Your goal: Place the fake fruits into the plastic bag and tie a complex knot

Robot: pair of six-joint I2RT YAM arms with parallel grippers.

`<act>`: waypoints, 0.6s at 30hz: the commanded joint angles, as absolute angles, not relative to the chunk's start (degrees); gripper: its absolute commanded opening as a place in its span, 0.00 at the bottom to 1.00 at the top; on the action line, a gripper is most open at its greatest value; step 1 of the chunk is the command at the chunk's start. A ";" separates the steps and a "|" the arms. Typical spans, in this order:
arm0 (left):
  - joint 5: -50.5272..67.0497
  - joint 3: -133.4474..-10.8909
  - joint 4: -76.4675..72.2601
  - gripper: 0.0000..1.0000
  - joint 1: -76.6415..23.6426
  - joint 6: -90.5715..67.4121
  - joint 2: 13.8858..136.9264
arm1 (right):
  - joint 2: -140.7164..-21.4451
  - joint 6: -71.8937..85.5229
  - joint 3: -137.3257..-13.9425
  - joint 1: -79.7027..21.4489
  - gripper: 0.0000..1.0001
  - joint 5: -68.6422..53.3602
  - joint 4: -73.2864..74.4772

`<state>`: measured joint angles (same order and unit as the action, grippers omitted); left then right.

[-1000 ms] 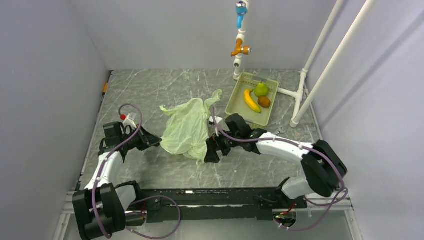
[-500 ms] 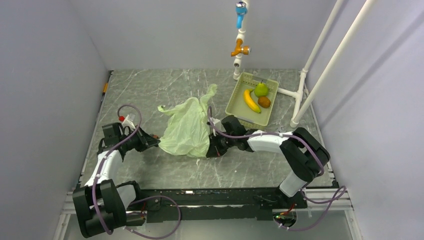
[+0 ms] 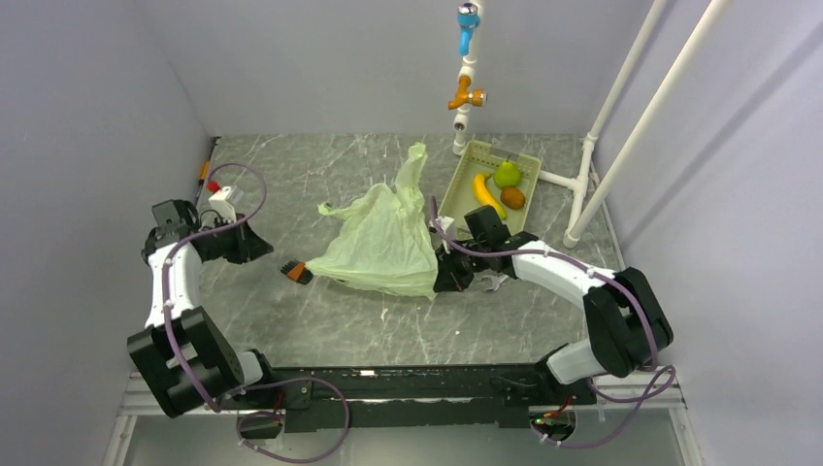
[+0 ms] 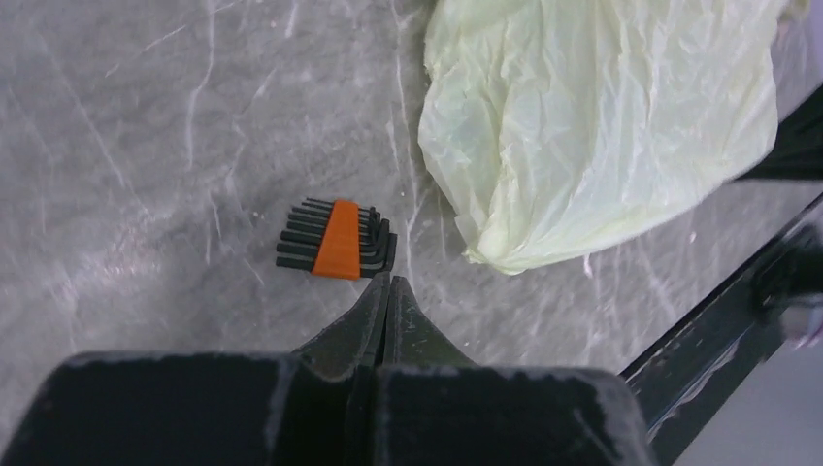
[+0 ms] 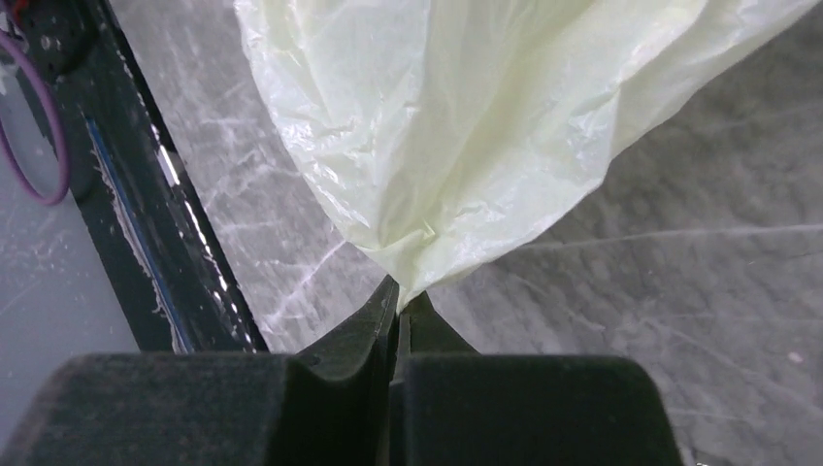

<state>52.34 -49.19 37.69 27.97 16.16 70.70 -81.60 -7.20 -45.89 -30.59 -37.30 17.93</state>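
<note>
1. The bag point(image 3: 383, 243) was seen spread on the table point(image 3: 291, 175) between the arms, with one handle raised toward the tray point(image 3: 456, 199).
2. The right gripper point(image 5: 398, 303) was clamped on a lower corner of the bag, the film pinched between its jaws.
3. The left gripper point(image 4: 388, 291) was held with its jaws together on nothing, near a hex-key set point(image 4: 335, 240) and apart from the bag.
4. The fruits, a banana point(image 3: 488, 194), a green one point(image 3: 507, 174) and a brown one point(image 3: 512, 198), were found in the tray, outside the bag.
</note>
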 commanded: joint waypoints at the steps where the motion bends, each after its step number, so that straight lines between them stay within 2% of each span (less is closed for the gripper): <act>1: 53.72 -53.89 55.00 0.00 24.20 44.96 73.70 | -83.30 -9.86 -47.03 -30.78 0.00 -40.73 20.77; 3: 55.78 -53.01 58.20 0.00 23.59 53.02 73.11 | -85.25 -11.34 -48.87 -31.64 0.00 -41.25 22.74; 4: 57.09 -52.02 58.37 0.21 23.57 56.03 72.16 | -86.54 -12.51 -49.80 -31.76 0.00 -41.87 24.14; 6: 60.56 -49.41 56.23 0.92 23.32 59.42 69.27 | -88.24 -14.53 -50.88 -31.64 0.00 -41.55 26.32; 7: 60.90 -47.86 53.28 0.98 22.20 60.09 67.68 | -88.65 -16.08 -50.89 -31.64 0.00 -41.12 27.09; 13: 54.76 -39.63 37.17 0.99 6.55 66.26 62.08 | -91.78 -20.61 -53.62 -31.64 0.00 -38.63 29.87; 16: 49.90 -36.63 26.21 0.99 -1.01 63.19 63.23 | -93.07 -22.53 -54.74 -31.61 0.00 -37.98 31.04; 17: 48.04 -36.35 23.68 0.97 -2.87 61.78 64.33 | -93.27 -23.42 -55.02 -31.64 0.00 -37.46 31.71; 18: 45.68 -36.63 23.44 0.78 -4.73 61.19 65.65 | -93.33 -24.26 -55.17 -31.53 0.00 -36.81 32.52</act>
